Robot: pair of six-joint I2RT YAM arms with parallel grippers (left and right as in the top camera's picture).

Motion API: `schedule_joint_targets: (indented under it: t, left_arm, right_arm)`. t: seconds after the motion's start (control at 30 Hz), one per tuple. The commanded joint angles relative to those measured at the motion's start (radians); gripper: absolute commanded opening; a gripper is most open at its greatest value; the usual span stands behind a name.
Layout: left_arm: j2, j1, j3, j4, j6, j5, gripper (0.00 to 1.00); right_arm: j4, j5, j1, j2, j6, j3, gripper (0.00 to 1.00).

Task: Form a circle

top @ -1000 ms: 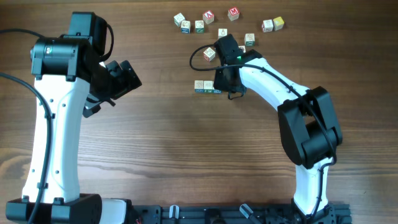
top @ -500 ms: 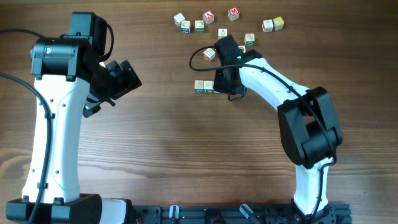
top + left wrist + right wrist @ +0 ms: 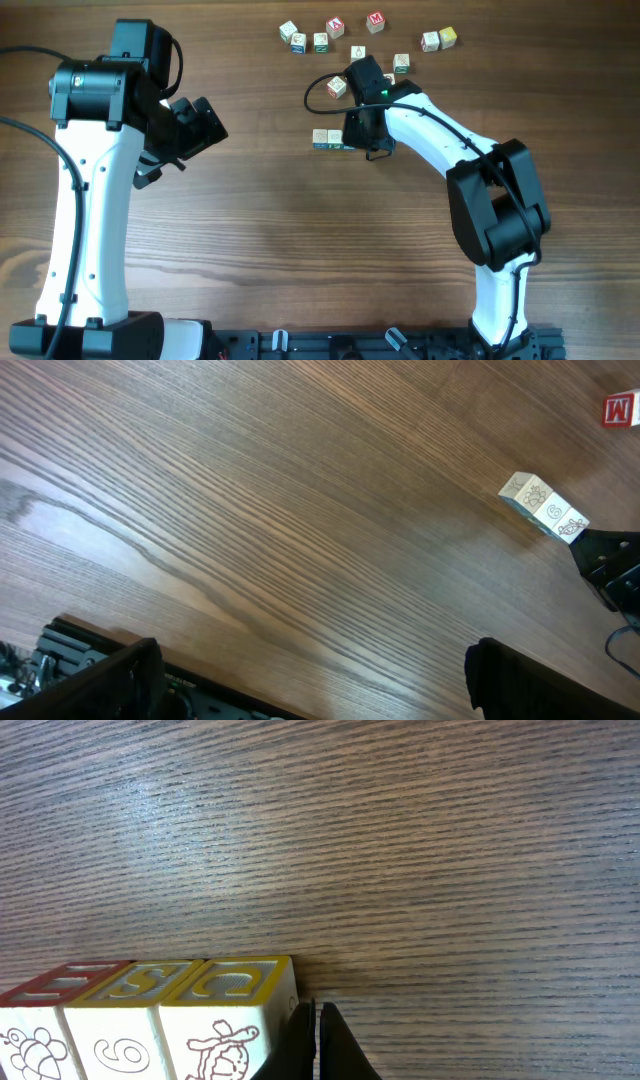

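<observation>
The overhead view looks straight down from high above, taking in the whole wooden surface [image 3: 300, 250], the left arm [image 3: 88, 210] and the right arm [image 3: 440, 135]; the left wrist view looks slantwise across the surface from well back, with a short row of cubes [image 3: 543, 506] far off at its upper right; the right wrist view sits low and very near that same row, which fills its lower left; all three views share the row.
</observation>
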Motion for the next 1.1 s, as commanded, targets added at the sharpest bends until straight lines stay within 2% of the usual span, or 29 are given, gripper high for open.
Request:
schedule_joint_targets:
  t: [0.0, 0.23, 0.33, 0.53, 0.8, 0.9, 1.07]
  left_arm:
    - [-0.007, 0.001, -0.003, 0.000, -0.006, 0.005, 1.00]
    - [-0.007, 0.001, -0.003, 0.000, -0.006, 0.005, 1.00]
    - [-0.007, 0.001, -0.003, 0.000, -0.006, 0.005, 1.00]
    - [-0.007, 0.001, -0.003, 0.000, -0.006, 0.005, 1.00]
    - [-0.007, 0.001, -0.003, 0.000, -0.006, 0.005, 1.00]
    - [-0.007, 0.001, -0.003, 0.000, -0.006, 0.005, 1.00]
    - [-0.007, 0.001, -0.003, 0.000, -0.006, 0.005, 1.00]
  right_arm:
    - [0.006, -0.017, 0.003, -0.014, -0.012, 0.021, 0.05]
    - [-0.012, 0.017, 0.003, -0.014, 0.002, 0.021, 0.05]
    - [-0.068, 0.084, 0.003, -0.014, 0.064, 0.021, 0.05]
    - [-0.137, 0.117, 0.003, -0.020, 0.066, 0.021, 0.05]
    - [-0.216, 0.115, 0.003, -0.165, 0.070, 0.021, 0.05]
    - [-0.196, 0.093, 0.013, -0.256, 0.069, 0.021, 0.05]
    - [-0.041, 0.031, 0.036, -0.309, 0.069, 0.021, 0.05]
